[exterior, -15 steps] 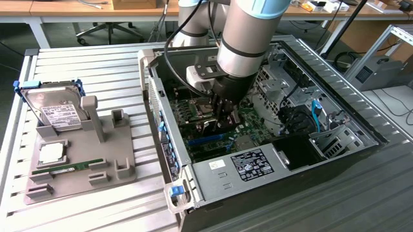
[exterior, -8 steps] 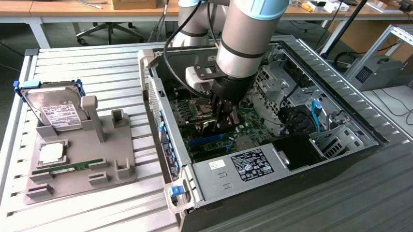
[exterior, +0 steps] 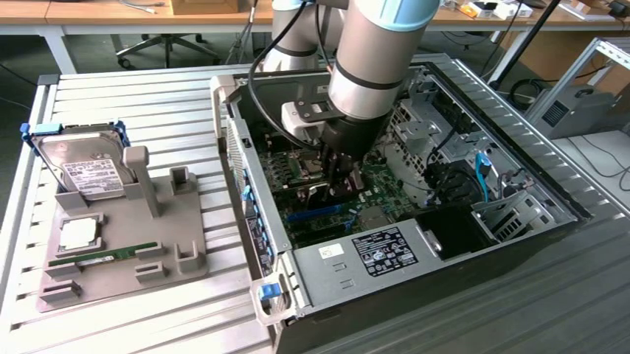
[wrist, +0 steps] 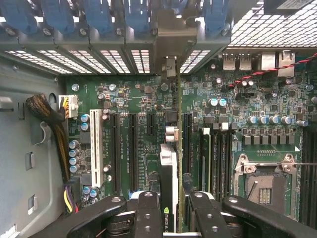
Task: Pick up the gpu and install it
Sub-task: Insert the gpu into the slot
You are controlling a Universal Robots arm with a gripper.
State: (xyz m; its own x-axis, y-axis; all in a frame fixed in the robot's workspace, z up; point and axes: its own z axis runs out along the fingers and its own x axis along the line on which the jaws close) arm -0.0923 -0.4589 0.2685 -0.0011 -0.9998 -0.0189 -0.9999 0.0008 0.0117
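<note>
Wrist view looks along the gpu (wrist: 168, 173), which stands on its edge between the two black fingers (wrist: 148, 213) of the gripper (wrist: 173, 218). The fingers are closed on the card's two faces and carry it. The card is inside the computer case (exterior: 551, 199), low over the motherboard (wrist: 143, 99), and what seems to be its silver end bracket (wrist: 173, 39) reaches the rear wall with the slot grilles (wrist: 114, 59). Whether the card's edge already touches a slot cannot be told, because the card hides what lies under it.

The step in hand appears to be the seating of the card. To do it well, the card should be upright and parallel to the long black slots (wrist: 133, 148) beside it. The bracket should meet its opening in the rear wall, and the push should go straight toward the board, not sideways.

Room is narrow. A black slot runs close on each side of the card. The white slot (wrist: 96, 148) is farther off, and the CPU socket (wrist: 265, 188) lies on the opposite side. In the exterior view the arm (exterior: 379, 51) reaches down between the case walls, and the metal bay (exterior: 512, 214) on the exterior view's right is near. Only straight up-and-down motion looks free.
</note>
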